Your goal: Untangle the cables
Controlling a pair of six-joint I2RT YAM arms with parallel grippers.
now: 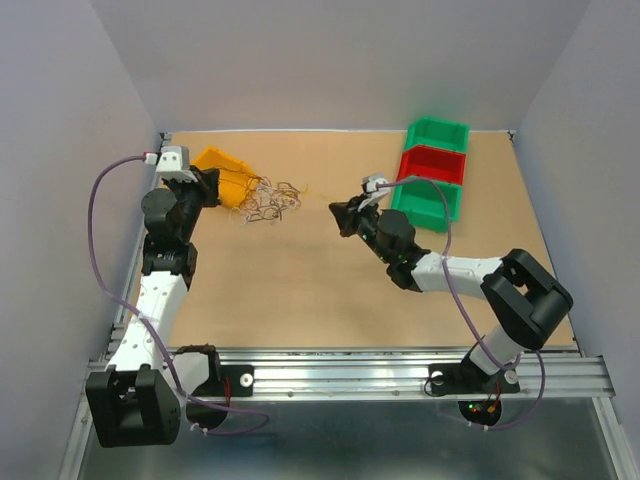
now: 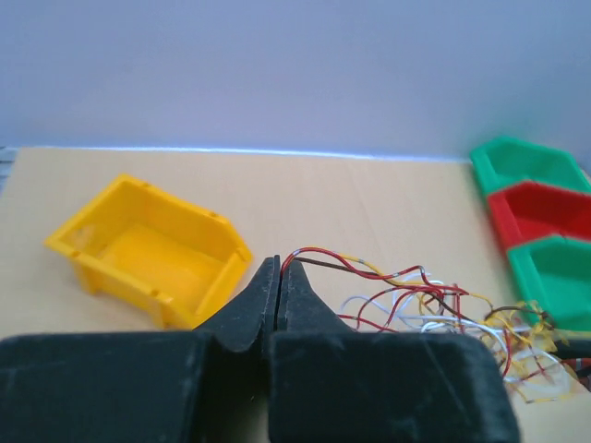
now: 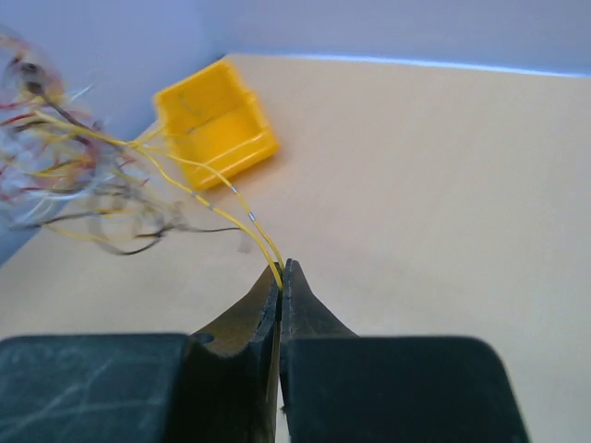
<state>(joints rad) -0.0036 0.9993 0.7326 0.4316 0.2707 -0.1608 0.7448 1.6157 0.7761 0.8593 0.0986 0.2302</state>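
Note:
A tangle of thin red, yellow, white and brown cables (image 1: 268, 202) hangs in the air near the yellow bin. My left gripper (image 1: 216, 186) is shut on red and brown cables (image 2: 319, 260) at the tangle's left side; the tangle (image 2: 443, 309) spreads to the right in the left wrist view. My right gripper (image 1: 340, 214) is shut on yellow cables (image 3: 242, 214) that run taut up-left to the tangle (image 3: 69, 171), which is lifted and blurred in the right wrist view.
A yellow bin (image 1: 225, 172) stands at an angle at the back left; it also shows in the left wrist view (image 2: 148, 249) and the right wrist view (image 3: 214, 122). Green and red bins (image 1: 432, 172) stand stacked at the back right.

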